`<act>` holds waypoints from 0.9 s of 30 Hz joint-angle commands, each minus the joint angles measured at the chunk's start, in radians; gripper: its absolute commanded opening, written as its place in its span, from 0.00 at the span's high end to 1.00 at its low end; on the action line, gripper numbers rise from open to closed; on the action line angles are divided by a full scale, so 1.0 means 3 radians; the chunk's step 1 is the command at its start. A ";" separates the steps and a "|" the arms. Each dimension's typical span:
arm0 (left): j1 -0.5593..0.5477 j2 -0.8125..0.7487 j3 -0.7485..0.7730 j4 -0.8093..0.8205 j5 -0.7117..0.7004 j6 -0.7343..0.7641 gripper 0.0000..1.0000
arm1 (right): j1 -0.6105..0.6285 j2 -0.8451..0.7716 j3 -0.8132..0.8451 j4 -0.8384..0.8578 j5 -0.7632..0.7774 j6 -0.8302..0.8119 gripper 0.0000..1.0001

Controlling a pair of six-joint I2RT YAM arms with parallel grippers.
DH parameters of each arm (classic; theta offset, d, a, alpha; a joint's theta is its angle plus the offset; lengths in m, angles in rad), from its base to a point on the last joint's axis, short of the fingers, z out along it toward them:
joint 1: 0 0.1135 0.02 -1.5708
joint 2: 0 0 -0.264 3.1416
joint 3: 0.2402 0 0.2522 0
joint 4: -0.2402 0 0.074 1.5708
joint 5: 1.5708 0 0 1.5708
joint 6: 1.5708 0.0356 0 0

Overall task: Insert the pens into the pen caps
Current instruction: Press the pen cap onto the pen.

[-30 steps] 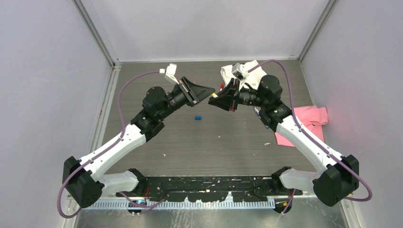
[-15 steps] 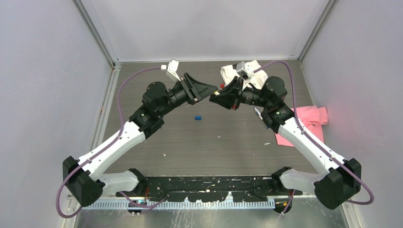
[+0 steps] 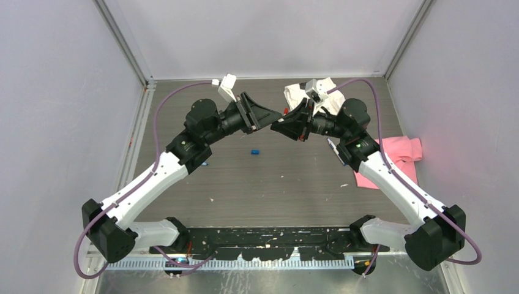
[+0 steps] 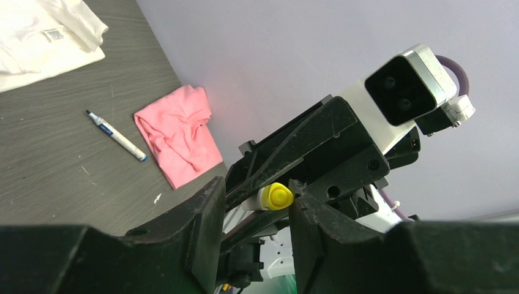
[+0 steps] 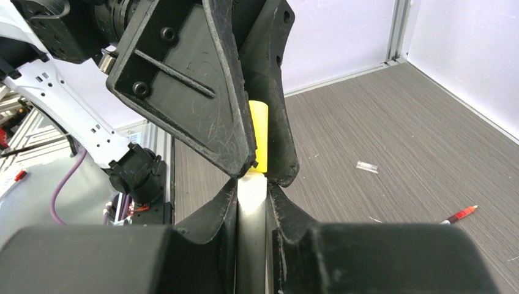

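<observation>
My right gripper (image 3: pixel 278 127) (image 5: pixel 252 182) is shut on a white pen (image 5: pixel 251 199), held in the air over the far middle of the table. A yellow pen cap (image 4: pixel 280 196) (image 5: pixel 260 131) sits on the pen's end. My left gripper (image 3: pixel 268 117) (image 4: pixel 257 187) faces the right one, its jaws standing on both sides of the cap. The cap touches one finger (image 4: pixel 309 226), and a gap shows to the other finger (image 4: pixel 205 226). A blue cap (image 3: pixel 255 150) lies on the table below the grippers. In the top view the yellow cap is hidden.
A white cloth (image 3: pixel 303 92) lies at the back of the table and a pink cloth (image 3: pixel 401 153) (image 4: pixel 177 135) at the right. A white pen with a dark tip (image 4: pixel 116 136) lies beside the pink cloth. A red pen (image 5: pixel 459 214) lies on the table.
My left gripper has barely moved and is open wider than before at the right gripper's tip. The yellow cap, visible in the top view a second ago, now sits between the left jaws.
</observation>
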 commanded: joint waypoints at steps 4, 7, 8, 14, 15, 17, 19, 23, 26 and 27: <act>-0.0030 0.0126 0.0157 -0.0248 0.0176 0.0104 0.68 | 0.0017 -0.0098 0.0114 0.0138 0.0074 -0.0181 0.99; -0.0048 0.0148 0.0172 -0.0337 0.0180 0.0123 0.69 | 0.0018 -0.0089 0.0131 0.0074 0.0098 -0.0243 0.99; -0.0049 0.0150 0.0174 -0.0361 0.0177 0.0131 0.69 | 0.0024 -0.0088 0.0136 0.0065 0.0099 -0.0252 0.99; -0.0097 0.0187 0.0290 -0.0616 0.0113 0.0314 0.70 | 0.0037 -0.0079 0.0154 -0.0012 0.0129 -0.0317 0.99; -0.0115 0.0200 0.0316 -0.0664 0.0096 0.0356 0.70 | 0.0041 -0.0075 0.0161 -0.0022 0.0130 -0.0324 0.99; -0.0141 0.0219 0.0348 -0.0711 0.0081 0.0430 0.69 | 0.0052 -0.0070 0.0174 -0.0046 0.0136 -0.0335 0.99; -0.0163 0.0226 0.0348 -0.0718 0.0071 0.0495 0.68 | 0.0051 -0.0059 0.0187 -0.0069 0.0153 -0.0344 0.99; -0.0167 0.0198 0.0300 -0.0677 0.0056 0.0547 0.65 | 0.0059 -0.0058 0.0192 -0.0109 0.0163 -0.0352 0.99; -0.0167 0.0198 0.0310 -0.0690 0.0072 0.0573 0.80 | 0.0057 -0.0058 0.0196 -0.0137 0.0186 -0.0370 0.99; -0.0167 0.0211 0.0325 -0.0707 0.0094 0.0586 0.84 | 0.0059 -0.0053 0.0201 -0.0149 0.0195 -0.0378 0.99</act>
